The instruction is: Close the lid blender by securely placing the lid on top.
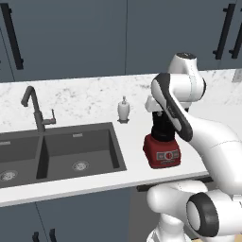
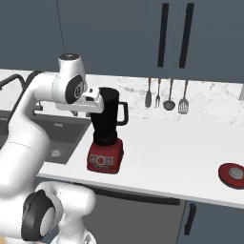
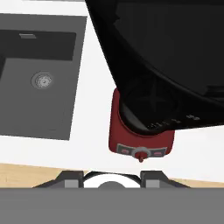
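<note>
The lid [image 2: 234,174] lies flat on the counter [image 2: 171,152], far out at four o'clock from the blender [image 2: 106,138] in my right base view, well apart from it. My gripper [image 2: 93,104] hovers beside the open jar rim, fingers spread open and holding nothing, so I judge it must travel that way.

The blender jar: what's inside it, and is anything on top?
The blender jar stands open, its blades visible at the bottom. No lid on it; the lid lies on the counter.
</note>
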Controlling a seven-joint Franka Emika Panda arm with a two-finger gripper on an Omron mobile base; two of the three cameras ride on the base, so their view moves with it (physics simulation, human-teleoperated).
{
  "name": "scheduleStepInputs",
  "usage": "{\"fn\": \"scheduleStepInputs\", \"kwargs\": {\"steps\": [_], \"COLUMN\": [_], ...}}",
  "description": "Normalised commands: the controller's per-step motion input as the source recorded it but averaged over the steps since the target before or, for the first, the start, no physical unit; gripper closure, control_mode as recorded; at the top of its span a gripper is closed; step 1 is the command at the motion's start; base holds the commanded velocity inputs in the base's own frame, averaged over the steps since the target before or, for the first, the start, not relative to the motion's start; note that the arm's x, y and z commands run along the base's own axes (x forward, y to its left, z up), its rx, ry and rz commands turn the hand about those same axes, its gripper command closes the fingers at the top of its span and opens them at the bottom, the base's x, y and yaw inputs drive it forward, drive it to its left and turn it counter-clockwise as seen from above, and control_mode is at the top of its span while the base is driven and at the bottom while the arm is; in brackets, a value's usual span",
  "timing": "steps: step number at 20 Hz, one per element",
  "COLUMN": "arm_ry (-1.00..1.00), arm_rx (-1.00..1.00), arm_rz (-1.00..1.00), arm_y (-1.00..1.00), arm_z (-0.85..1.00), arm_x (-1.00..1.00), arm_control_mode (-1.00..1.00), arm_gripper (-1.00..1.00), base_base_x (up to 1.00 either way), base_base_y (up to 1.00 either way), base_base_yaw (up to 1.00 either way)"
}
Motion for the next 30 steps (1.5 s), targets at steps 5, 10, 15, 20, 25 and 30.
{"fn": "scheduleStepInputs", "kwargs": {"steps": [5, 10, 15, 20, 25, 30], "arm_ry": [-0.08, -0.12, -0.16, -0.22, -0.07, -0.01], "arm_rx": [0.01, 0.04, 0.05, 0.07, 0.00, 0.00], "arm_rz": [0.00, -0.06, -0.11, -0.18, -0.28, -0.30], "arm_y": [-0.16, -0.56, -0.66, -0.81, -0.77, -0.67], "arm_z": [-0.07, -0.16, -0.22, -0.27, -0.15, -0.08], "arm_x": [-0.19, -0.39, -0.37, -0.39, -0.15, -0.04], "arm_control_mode": [-1.00, -1.00, -1.00, -1.00, -1.00, -1.00], "arm_gripper": [-1.00, -1.00, -1.00, -1.00, -1.00, -1.00], "base_base_x": [0.00, 0.00, 0.00, 0.00, 0.00, 0.00], "base_base_y": [0.00, 0.00, 0.00, 0.00, 0.00, 0.00], "base_base_yaw": [0.00, 0.00, 0.00, 0.00, 0.00, 0.00]}}
